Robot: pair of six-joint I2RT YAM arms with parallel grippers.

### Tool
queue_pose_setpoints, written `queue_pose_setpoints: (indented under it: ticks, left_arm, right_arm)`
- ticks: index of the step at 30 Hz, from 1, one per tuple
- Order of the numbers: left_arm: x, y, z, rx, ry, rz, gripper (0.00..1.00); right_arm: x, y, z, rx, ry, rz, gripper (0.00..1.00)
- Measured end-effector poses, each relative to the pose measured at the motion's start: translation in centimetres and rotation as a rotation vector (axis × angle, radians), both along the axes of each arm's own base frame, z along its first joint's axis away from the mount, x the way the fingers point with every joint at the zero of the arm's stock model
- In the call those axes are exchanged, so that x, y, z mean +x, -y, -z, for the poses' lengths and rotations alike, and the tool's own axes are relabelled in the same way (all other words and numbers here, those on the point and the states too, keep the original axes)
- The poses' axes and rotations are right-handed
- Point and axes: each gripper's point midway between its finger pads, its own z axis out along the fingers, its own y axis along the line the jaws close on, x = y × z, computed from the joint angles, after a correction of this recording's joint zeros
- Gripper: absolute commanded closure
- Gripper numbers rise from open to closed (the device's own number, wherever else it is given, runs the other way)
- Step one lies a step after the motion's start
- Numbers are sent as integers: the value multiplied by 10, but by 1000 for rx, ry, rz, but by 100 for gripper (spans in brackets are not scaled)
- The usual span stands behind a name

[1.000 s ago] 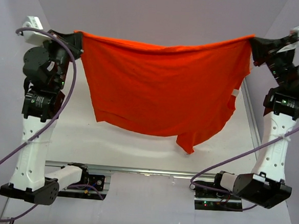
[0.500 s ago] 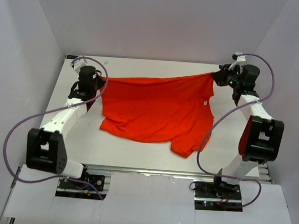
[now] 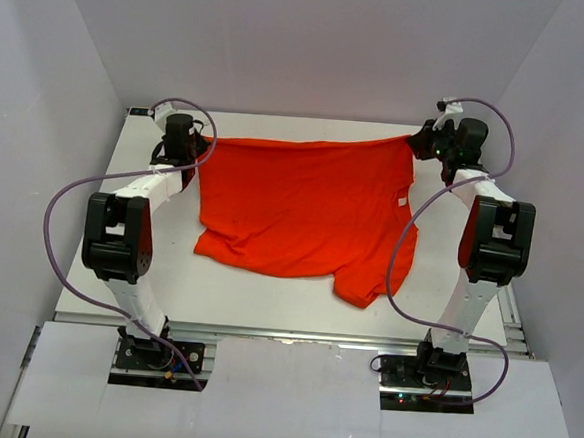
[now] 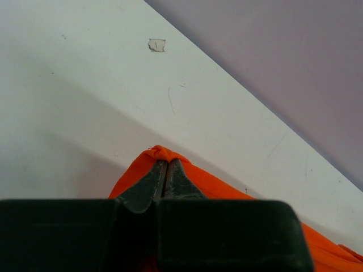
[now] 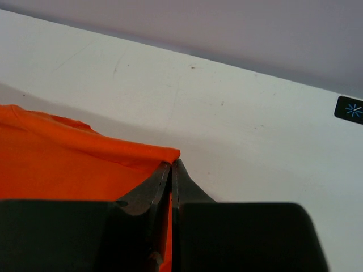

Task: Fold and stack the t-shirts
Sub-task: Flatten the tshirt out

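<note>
One white table (image 3: 266, 297) fills the floor of the top view, with pale walls on three sides. One orange-red t-shirt (image 3: 303, 205) lies spread on it, in the far half, between the two arms. Its long axis runs left to right across the table. Its far edge is drawn straight and taut from one gripper to the other, and the rest spreads toward the arm bases. A flap that looks like a sleeve (image 3: 360, 284) points at the near right. Two white-and-black arms reach from their bases to the far corners, each trailing one purple cable (image 3: 60, 233).

The left gripper (image 3: 196, 143) is pinched on the shirt's far-left corner, and the right gripper (image 3: 419, 144) is pinched on the far-right corner. The top view shows only where they hold. The left wrist view shows the left gripper's (image 4: 165, 169) fingers pressed together with a peak of orange cloth at the tips. The right wrist view shows the same for the right gripper (image 5: 172, 170), with the fabric running off to its left.

One small white label (image 3: 401, 200) sits on the shirt's right side, seen only from above. One scrap of tape (image 4: 157, 45) shows only in the left wrist view, and one black marker with a star (image 5: 349, 109) only in the right.
</note>
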Motion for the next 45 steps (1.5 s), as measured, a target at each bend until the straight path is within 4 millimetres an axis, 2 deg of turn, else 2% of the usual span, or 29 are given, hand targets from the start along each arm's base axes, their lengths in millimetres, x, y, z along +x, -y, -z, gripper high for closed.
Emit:
queue_pose_setpoints:
  ticks: [5,9,15,18,20,22,25,29,31,35,41,45]
  left_arm:
    - [12,-1,6,-16,3,19,92]
    - [23,3,-3,-29,37,49,92]
    - [27,3,-18,-42,75,82,93]
    - [23,5,-34,-37,99,110,92]
    - [16,8,-54,-30,127,133,92]
    - [6,11,-84,-23,182,159,93]
    - [-24,14,-141,-11,289,189,92]
    - [-81,15,-223,2,460,218,92]
    - [-112,15,-260,7,542,230,92]
    - [-174,16,-316,17,674,247,92]
    - [-247,15,-362,25,767,254,92]
    - [-290,13,-394,30,826,250,92]
  right_arm:
    - [10,4,-7,-15,30,12,94]
    - [12,5,-8,-18,35,22,94]
    - [11,8,-15,-12,47,18,94]
    - [4,11,-39,-6,83,0,94]
    - [-7,13,-68,-5,130,-15,94]
    - [-26,13,-105,-15,192,-34,94]
    - [-64,9,-173,-52,335,-72,94]
    - [-127,-2,-256,-120,536,-112,94]
    - [-158,-8,-285,-147,614,-122,94]
    - [-210,-16,-328,-193,736,-134,94]
    - [-273,-22,-370,-250,858,-111,94]
    - [-312,-23,-411,-294,975,-69,94]
